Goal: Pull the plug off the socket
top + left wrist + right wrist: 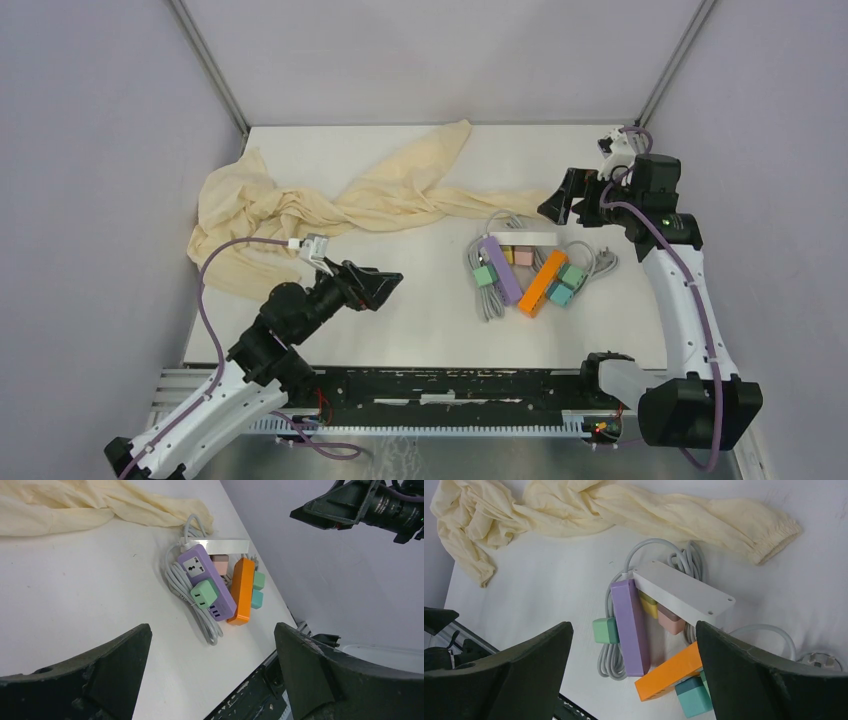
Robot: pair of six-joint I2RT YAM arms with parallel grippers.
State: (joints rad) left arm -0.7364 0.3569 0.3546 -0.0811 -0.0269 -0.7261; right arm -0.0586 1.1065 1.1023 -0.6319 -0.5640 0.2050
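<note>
While both pairs of jaws gape empty, three power strips — purple [502, 270], orange [541, 283], white [520, 238] — lie clustered.

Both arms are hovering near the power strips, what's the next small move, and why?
Probably lower the right gripper to the purple and white strips: the jaws stand open and empty, those strips lie before it, and the left gripper, also open, could pin a strip.
</note>
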